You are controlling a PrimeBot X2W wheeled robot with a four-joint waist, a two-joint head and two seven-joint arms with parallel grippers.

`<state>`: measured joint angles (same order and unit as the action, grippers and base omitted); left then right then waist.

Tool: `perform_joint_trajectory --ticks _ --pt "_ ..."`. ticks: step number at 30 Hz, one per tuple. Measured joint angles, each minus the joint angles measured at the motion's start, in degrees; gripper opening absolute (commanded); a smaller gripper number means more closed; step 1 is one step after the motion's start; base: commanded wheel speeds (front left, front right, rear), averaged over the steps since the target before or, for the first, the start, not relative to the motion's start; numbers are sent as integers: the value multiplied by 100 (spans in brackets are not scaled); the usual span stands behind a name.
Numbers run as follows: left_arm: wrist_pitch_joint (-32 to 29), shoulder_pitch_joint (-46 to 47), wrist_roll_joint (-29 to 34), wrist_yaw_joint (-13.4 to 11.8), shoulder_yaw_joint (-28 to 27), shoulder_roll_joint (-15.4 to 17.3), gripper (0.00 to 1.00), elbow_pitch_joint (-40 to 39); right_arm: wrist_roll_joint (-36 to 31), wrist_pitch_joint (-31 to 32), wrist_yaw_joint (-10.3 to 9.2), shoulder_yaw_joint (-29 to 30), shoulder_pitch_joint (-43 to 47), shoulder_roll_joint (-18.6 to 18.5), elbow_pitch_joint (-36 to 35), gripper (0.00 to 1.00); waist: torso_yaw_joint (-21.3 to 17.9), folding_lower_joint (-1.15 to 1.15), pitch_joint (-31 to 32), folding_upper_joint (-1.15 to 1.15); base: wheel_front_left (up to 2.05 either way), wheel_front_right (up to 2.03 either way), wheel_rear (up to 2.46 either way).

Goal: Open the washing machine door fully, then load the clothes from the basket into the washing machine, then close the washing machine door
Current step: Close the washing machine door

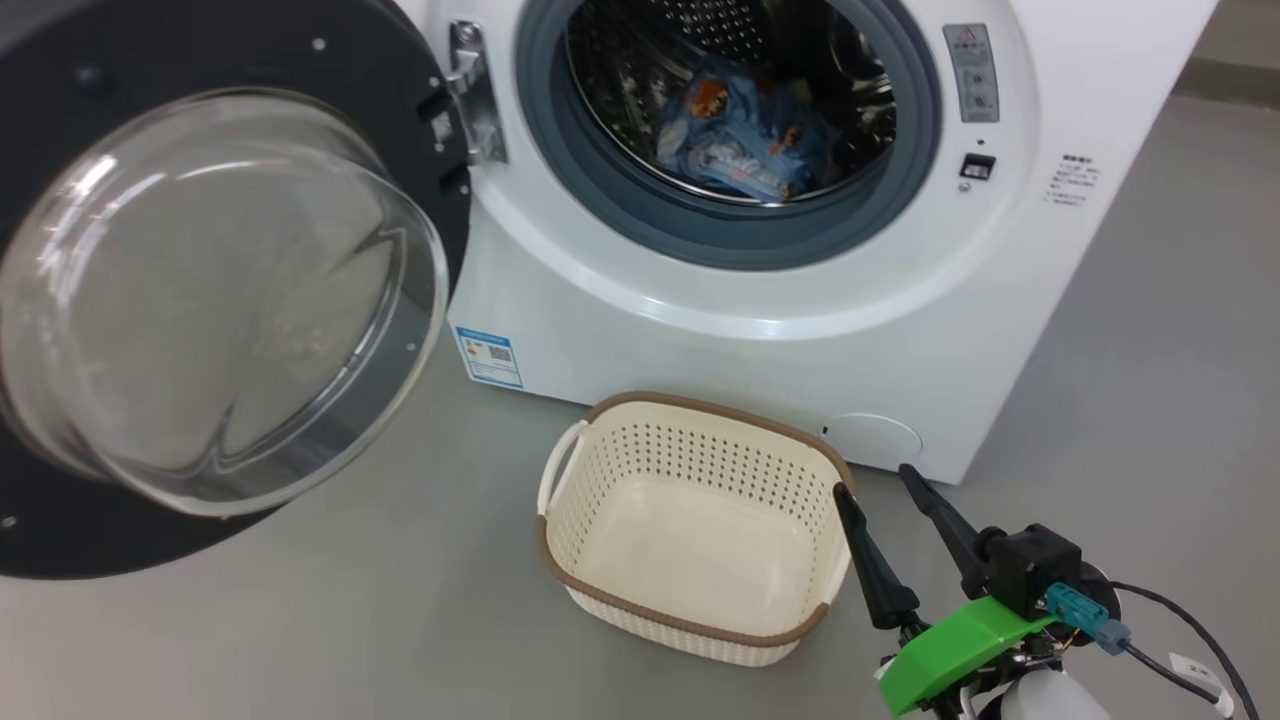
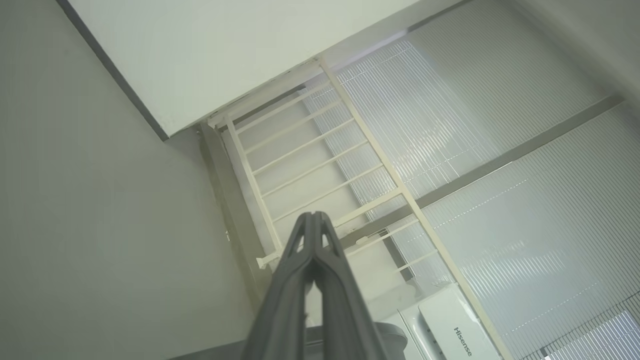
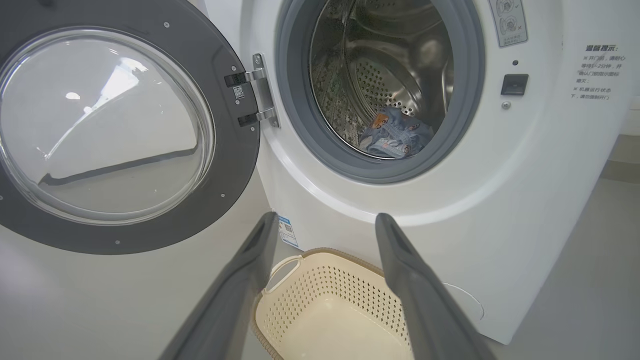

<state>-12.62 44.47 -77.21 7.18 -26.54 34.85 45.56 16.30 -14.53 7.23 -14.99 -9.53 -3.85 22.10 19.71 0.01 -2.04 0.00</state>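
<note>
Right claw (image 1: pixel 872 478) spread beside basket (image 1: pixel 680 450) | left claw (image 2: pixel 313 216) closed, facing what may be a railing (image 2: pixel 310 145) | clothes (image 1: pixel 740 135) inside drum (image 1: pixel 640 60)

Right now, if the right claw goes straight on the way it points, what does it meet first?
Probably the washer, on its white front just below the drum opening, passing over the basket. The right claw is open; depth is unclear.

White washer (image 1: pixel 760 300), grey gasket (image 1: pixel 720 235); black-ringed door (image 1: pixel 400 90); cream basket (image 1: pixel 690 540) (brown rim); blue clothes (image 1: pixel 740 135) printed with orange figures
</note>
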Motion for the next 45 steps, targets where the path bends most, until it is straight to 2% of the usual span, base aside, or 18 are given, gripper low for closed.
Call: perform_joint_trajectory --ticks 8,22,37,41,45 --pt "-158 286 -249 1 -133 439 0 1038 -296 0 0 45 -121 2 43 100 -242 0 -312 0 0 0 0" --pt "-675 342 -547 1 -216 675 0 2053 -538 0 0 97 -237 22 51 100 -500 0 -635 0 0 0 0" --pt "-1516 63 -550 1 37 762 0 2168 -595 8 0 132 -237 43 33 100 -651 -1 -621 0 0 0 0" --pt "-1958 -291 -327 1 379 912 0 1823 -591 8 0 129 -236 46 35 100 -677 -1 -563 0 0 0 0" --pt "-2372 -554 -389 0 396 916 0 1559 -565 8 0 135 -232 47 46 100 -689 -1 -464 0 0 0 0"
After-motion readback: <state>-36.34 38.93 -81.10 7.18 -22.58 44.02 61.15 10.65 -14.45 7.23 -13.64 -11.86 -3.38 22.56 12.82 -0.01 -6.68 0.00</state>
